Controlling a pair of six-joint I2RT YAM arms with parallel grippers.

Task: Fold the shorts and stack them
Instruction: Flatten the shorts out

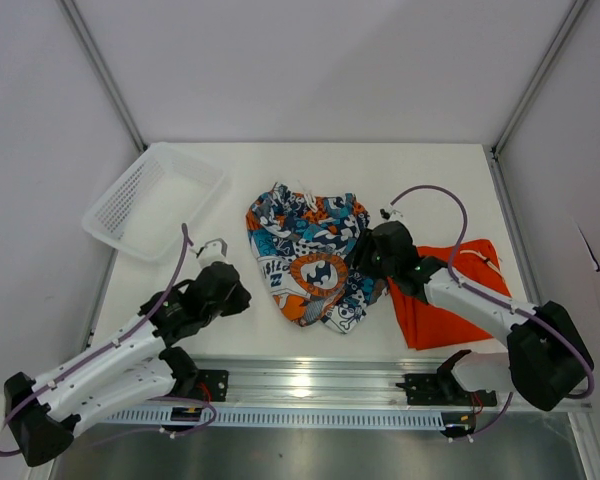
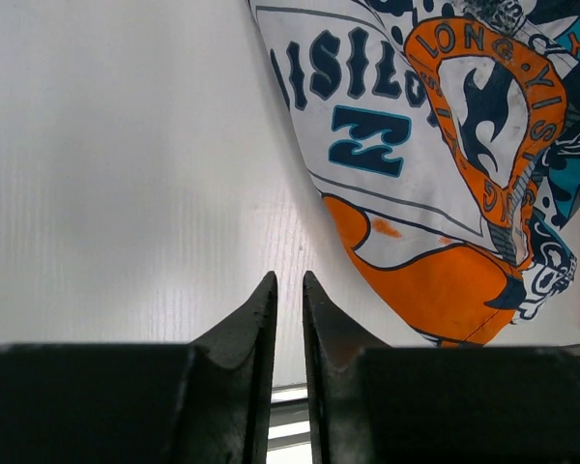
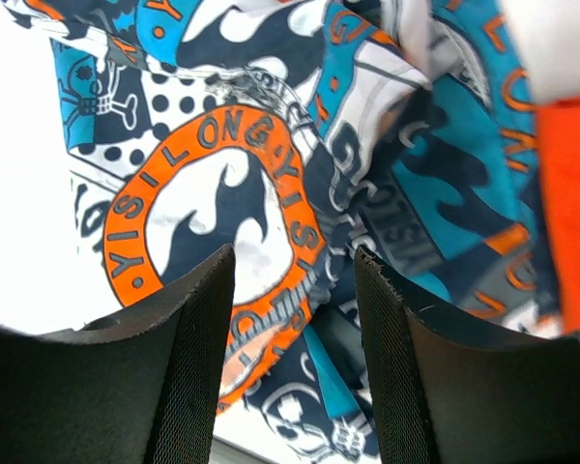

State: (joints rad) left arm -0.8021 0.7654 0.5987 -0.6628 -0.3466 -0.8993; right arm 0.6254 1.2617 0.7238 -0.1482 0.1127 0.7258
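Note:
The patterned shorts (image 1: 308, 255) lie bunched in the middle of the table, blue, orange, white and black, with a round orange emblem (image 3: 213, 208) facing up. The plain orange shorts (image 1: 445, 300) lie flat to their right, partly under my right arm. My right gripper (image 1: 365, 258) hovers over the patterned pair's right side; in the right wrist view its jaws (image 3: 295, 251) stand open with only fabric below them. My left gripper (image 1: 244, 298) sits over bare table left of the patterned shorts (image 2: 435, 145). Its jaws (image 2: 289, 277) show a narrow gap with nothing between them.
A white mesh basket (image 1: 150, 200) stands tilted at the back left by the wall. White walls close in the table on three sides. A metal rail (image 1: 310, 385) carrying both arm bases runs along the near edge.

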